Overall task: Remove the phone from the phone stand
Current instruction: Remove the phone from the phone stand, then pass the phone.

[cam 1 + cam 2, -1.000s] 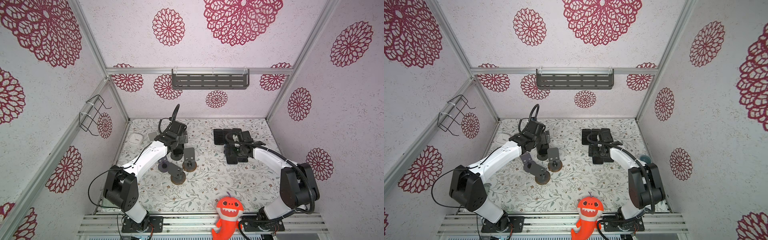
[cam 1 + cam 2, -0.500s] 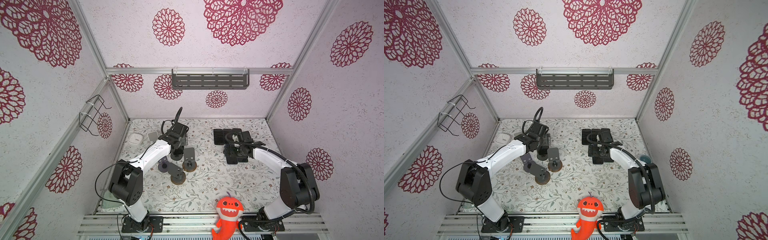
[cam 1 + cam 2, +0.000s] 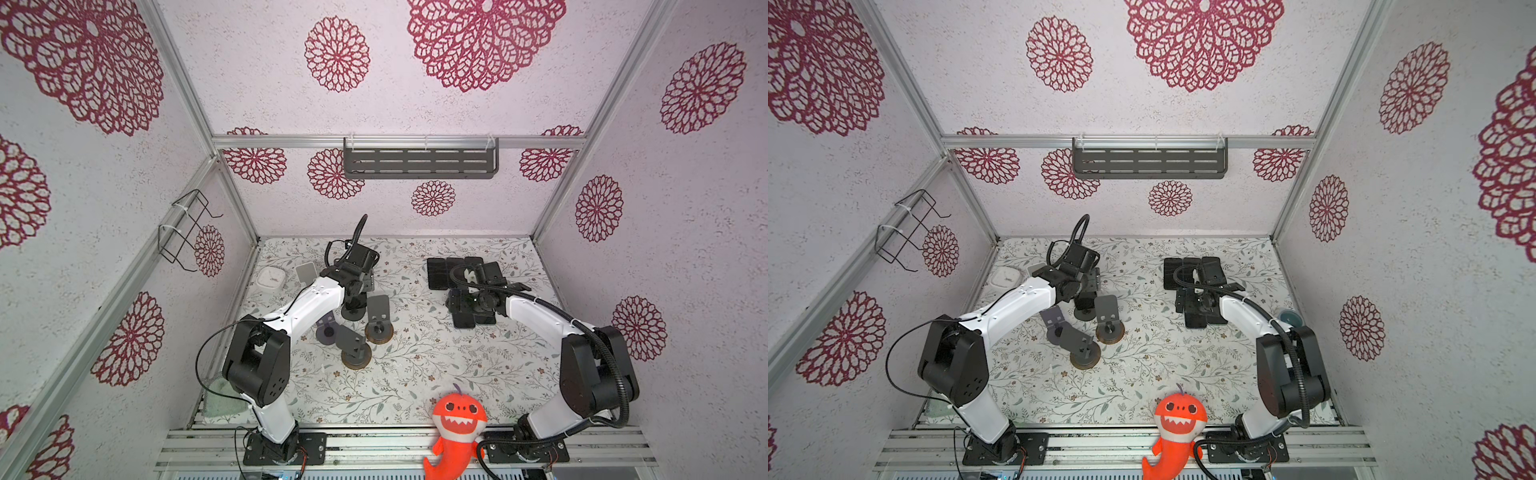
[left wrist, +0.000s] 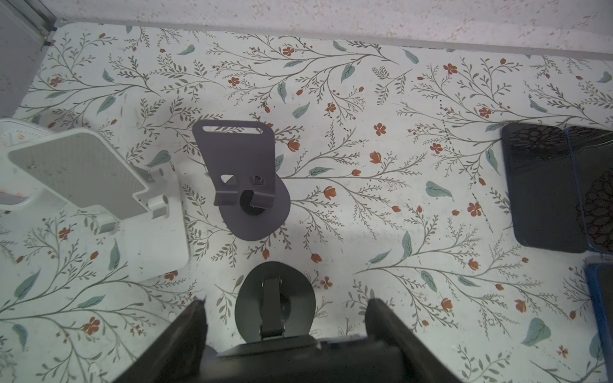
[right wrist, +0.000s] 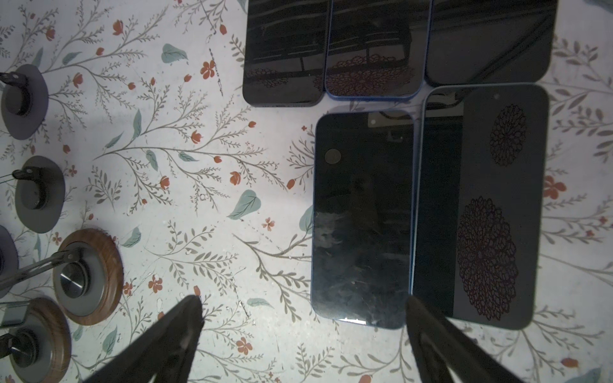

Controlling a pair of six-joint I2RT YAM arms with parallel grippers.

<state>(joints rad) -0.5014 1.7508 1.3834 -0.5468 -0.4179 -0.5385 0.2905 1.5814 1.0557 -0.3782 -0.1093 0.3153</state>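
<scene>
A dark phone stand (image 4: 275,298) with a round base stands left of the middle (image 3: 352,313). On its plate rests the phone (image 4: 298,361), a dark slab seen from behind its top edge. My left gripper (image 4: 287,305) comes down over it (image 3: 362,286), one finger on each long side, jaws closed in against its edges. My right gripper (image 5: 303,308) hovers open over flat-lying phones (image 5: 361,225), with nothing between its fingers (image 3: 461,305).
Around the stand are a purple stand (image 4: 245,175), a white stand (image 4: 89,179) and two wooden-based stands (image 3: 379,326). Several phones (image 3: 457,270) lie flat at the back right. A red plush shark (image 3: 457,419) sits at the front edge.
My left arm has shifted slightly over the stand, and its jaws have narrowed round the phone. The right arm has not moved.
</scene>
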